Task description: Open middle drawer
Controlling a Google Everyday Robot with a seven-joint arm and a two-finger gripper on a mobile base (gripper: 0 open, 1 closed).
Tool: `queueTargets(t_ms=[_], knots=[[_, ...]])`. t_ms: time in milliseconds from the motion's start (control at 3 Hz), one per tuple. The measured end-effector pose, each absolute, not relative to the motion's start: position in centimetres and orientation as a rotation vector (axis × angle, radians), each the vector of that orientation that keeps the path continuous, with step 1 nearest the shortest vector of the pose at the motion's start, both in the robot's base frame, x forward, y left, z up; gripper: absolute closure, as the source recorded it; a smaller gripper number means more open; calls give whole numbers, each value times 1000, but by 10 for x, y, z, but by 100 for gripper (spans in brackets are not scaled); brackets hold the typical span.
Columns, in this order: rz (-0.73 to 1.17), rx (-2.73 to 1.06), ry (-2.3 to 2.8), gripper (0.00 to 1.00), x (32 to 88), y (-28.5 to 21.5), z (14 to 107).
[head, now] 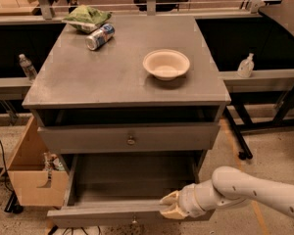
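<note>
The middle drawer (132, 182) stands pulled out below the upper drawer front, and its plain grey inside shows. Its front panel (108, 213) lies at the bottom of the camera view, with the small knob (134, 222) just at the lower edge. My gripper (169, 207), cream-coloured on a white arm coming in from the right, rests at the top edge of that front panel, right of the knob. The upper drawer front (88, 140) with its knob (131, 140) is in place above. The lowest drawer is out of view.
On the grey cabinet top (88, 77) sit a cream bowl (166, 64), a can on its side (100, 36) and a green bag (86, 17). A cardboard box (32, 173) stands on the floor at the cabinet's left. Bottles (27, 66) (245, 65) stand on the side ledges.
</note>
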State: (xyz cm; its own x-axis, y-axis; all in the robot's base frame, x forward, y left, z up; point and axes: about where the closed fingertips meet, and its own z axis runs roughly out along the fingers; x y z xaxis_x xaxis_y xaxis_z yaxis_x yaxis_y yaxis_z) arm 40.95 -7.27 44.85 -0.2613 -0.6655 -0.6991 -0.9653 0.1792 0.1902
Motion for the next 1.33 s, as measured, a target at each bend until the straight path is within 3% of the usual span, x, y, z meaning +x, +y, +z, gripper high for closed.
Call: queueTargets(t_ms=[667,1000,1333], knots=[[927,-1495,2027,100,384,-76,446],[930,-1496,2026,84,383,-75,446],[931,-1497,2026,61,383,-75,446]])
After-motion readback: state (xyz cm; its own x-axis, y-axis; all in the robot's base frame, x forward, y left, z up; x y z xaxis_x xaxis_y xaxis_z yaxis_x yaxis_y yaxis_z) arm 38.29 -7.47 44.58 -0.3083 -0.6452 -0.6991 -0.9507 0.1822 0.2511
